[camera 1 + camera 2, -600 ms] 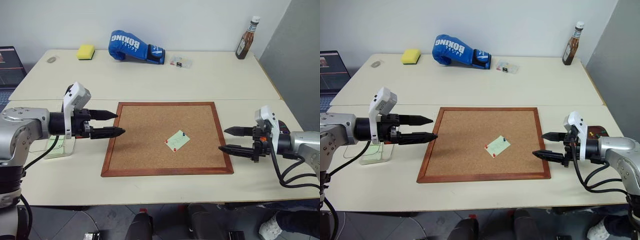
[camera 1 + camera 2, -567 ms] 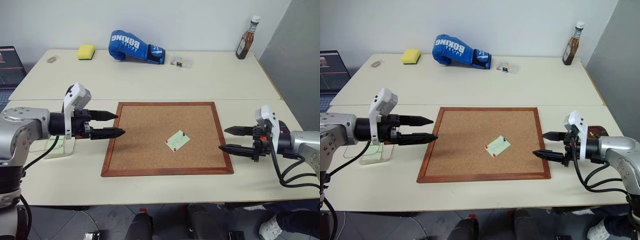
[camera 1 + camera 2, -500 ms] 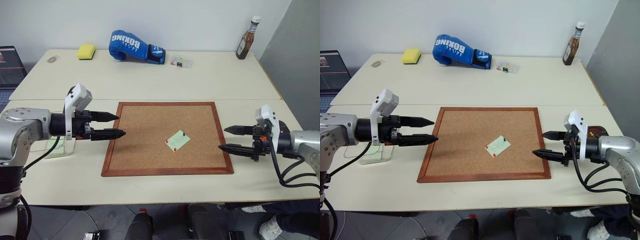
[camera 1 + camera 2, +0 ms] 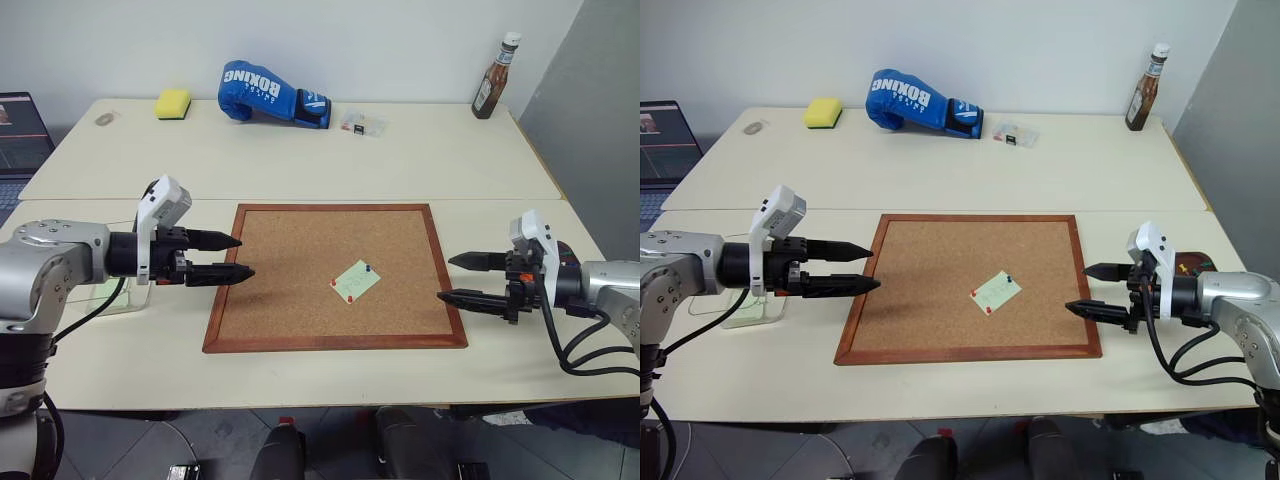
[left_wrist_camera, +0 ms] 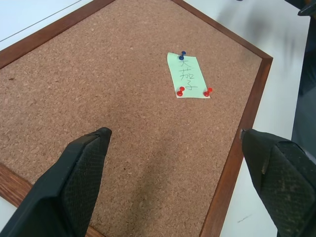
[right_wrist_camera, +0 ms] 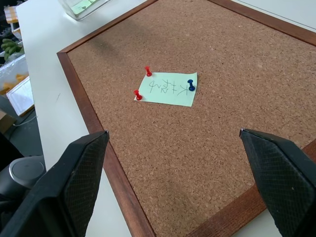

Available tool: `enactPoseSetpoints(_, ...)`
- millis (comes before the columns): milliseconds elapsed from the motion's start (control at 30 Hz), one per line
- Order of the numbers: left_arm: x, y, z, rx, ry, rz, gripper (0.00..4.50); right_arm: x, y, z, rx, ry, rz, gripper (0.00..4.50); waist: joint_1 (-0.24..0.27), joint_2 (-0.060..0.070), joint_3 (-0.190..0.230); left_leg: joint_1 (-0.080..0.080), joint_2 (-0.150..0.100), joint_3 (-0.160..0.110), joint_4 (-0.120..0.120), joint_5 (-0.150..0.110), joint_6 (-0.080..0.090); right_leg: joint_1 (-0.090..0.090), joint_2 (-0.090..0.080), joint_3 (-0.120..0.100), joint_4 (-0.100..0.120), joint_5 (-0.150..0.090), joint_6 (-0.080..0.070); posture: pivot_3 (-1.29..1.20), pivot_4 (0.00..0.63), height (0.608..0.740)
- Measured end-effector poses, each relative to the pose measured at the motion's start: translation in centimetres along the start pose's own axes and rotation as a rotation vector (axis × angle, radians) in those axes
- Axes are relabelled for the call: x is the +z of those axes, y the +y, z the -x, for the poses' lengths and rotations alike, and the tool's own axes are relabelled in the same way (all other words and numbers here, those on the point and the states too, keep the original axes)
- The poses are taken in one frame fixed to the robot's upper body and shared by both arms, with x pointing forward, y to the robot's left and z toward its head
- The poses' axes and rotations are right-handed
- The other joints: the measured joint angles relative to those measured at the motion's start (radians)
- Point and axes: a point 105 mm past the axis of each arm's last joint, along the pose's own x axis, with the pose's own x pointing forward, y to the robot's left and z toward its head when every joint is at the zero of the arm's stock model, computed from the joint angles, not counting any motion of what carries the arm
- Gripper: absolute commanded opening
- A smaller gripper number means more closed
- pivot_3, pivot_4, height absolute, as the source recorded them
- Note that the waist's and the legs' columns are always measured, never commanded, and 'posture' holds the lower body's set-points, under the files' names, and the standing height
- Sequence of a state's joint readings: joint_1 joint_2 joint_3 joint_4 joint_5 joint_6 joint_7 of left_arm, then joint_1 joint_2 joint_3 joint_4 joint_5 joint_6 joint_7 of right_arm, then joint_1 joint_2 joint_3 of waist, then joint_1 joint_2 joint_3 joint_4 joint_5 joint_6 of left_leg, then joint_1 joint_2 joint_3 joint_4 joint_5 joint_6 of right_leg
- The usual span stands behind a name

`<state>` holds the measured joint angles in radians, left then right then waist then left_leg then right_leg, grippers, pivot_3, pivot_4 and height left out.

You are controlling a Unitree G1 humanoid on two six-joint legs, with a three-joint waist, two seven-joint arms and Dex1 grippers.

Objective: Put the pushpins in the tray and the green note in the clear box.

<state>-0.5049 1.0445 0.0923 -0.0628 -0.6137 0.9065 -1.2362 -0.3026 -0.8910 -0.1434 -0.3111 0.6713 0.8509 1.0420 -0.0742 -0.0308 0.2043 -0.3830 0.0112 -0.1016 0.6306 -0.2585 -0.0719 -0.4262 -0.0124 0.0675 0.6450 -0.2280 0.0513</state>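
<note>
The left end effector (image 4: 232, 257) is hovering released, its two black fingers spread apart and grasping nothing, just over the left frame of the corkboard (image 4: 300, 290) and pointing across it. The right end effector (image 4: 463, 279) is likewise hanging released and empty at the board's right edge, pointing inward. Between them, right of the board's middle, the green note (image 4: 355, 281) is lying flat on the cork, carrying a few handwritten dark characters that are too cursive to read with certainty. The pushpins (image 5: 181, 91) are pinning it down: two red ones at neighbouring corners and one dark blue one on the opposite edge. The clear box (image 4: 115, 292) is sitting on the desk (image 4: 430, 165) just behind the left end effector, with something pale green showing inside it. The tray (image 4: 1193, 264) is peeking out dark brown behind the right end effector, near the desk's right edge. Along the far side of the desk, a blue boxing glove (image 4: 270, 93) printed with "BOXING" in white is resting beside a yellow sponge (image 4: 172, 103), a tiny compartment case (image 4: 361, 123) and a brown sauce bottle (image 4: 493, 79).
</note>
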Motion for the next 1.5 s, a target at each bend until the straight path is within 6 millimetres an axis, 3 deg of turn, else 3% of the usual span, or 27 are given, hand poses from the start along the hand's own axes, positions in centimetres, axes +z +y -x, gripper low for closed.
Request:
enactPoseSetpoints(167, 0.0, -0.1, -0.6, -0.010, -0.014, -0.017, 4.46, 0.1, 0.0, -0.1, -0.002, -0.006, 0.000, 4.50, 0.002, 0.000, 0.000, 0.000, 0.000, 0.000, 0.001, 0.000, 0.000, 0.000, 0.000, 0.000, 0.000, 0.000, 0.000, 0.00, 0.150, 0.740)
enactPoseSetpoints(267, 0.0, 0.1, -1.3, 0.003, -0.034, -0.017, 4.01, 0.3, 0.2, -0.7, -0.013, -0.026, 0.012, 4.50, 0.002, 0.000, 0.000, 0.000, 0.000, 0.000, 0.001, 0.000, 0.000, 0.000, 0.000, 0.000, 0.001, 0.000, 0.000, 0.00, 0.150, 0.740)
enactPoseSetpoints(500, -0.3, -0.1, -3.2, 0.019, -0.101, -0.051, 2.69, -1.6, 0.7, -3.5, -0.077, -0.009, 0.068, 4.50, 0.009, 0.000, 0.000, 0.001, 0.000, 0.000, 0.002, 0.000, 0.000, 0.001, 0.000, 0.001, 0.001, 0.000, 0.000, 0.00, 0.150, 0.740)
enactPoseSetpoints(767, -0.2, -0.2, -6.9, 0.086, -0.199, -0.107, 1.20, 0.6, 0.3, -7.9, -0.194, -0.161, 0.148, 4.50, 0.018, 0.000, 0.000, 0.001, 0.000, -0.001, 0.010, 0.000, 0.000, 0.004, 0.000, 0.001, 0.003, 0.002, 0.003, 0.00, 0.150, 0.740)
enactPoseSetpoints(967, -0.4, -0.2, -8.6, 0.129, -0.228, -0.137, 0.04, -0.1, 0.6, -10.1, -0.208, -0.176, 0.138, 4.50, 0.021, 0.000, 0.000, 0.001, 0.000, -0.001, 0.012, 0.000, 0.000, 0.005, 0.000, 0.001, 0.003, 0.003, 0.003, 0.00, 0.150, 0.740)
enactPoseSetpoints(1200, -1.8, -0.4, -11.0, 0.124, -0.217, -0.140, 0.01, -0.4, -0.5, -11.4, -0.250, -0.187, 0.122, 4.50, 0.023, 0.000, -0.001, 0.002, -0.001, -0.001, 0.014, 0.000, 0.000, 0.006, 0.001, 0.001, 0.003, 0.005, 0.003, 0.00, 0.150, 0.740)
enactPoseSetpoints(1267, -3.0, -0.2, -12.0, 0.134, -0.192, -0.133, 0.01, -0.6, -0.8, -11.8, -0.260, -0.192, 0.113, 4.50, 0.022, 0.001, -0.001, 0.002, -0.001, -0.001, 0.014, 0.000, 0.000, 0.006, 0.001, 0.001, 0.003, 0.006, 0.003, 0.00, 0.150, 0.740)
enactPoseSetpoints(1333, -5.6, 0.1, -13.5, 0.145, -0.118, -0.117, 0.01, -1.0, -0.9, -12.5, -0.265, -0.186, 0.105, 4.50, 0.022, 0.001, -0.001, 0.002, -0.001, 0.000, 0.014, 0.000, 0.000, 0.006, 0.001, 0.002, 0.004, 0.006, 0.003, 0.00, 0.150, 0.740)
enactPoseSetpoints(1500, -6.2, 0.2, -14.8, 0.146, -0.091, -0.200, 0.01, -1.6, -1.4, -13.5, -0.271, -0.181, 0.093, 4.50, 0.033, 0.008, -0.009, 0.006, -0.001, -0.001, 0.015, 0.000, 0.000, 0.011, 0.001, 0.002, 0.003, 0.007, 0.004, 0.00, 0.150, 0.740)
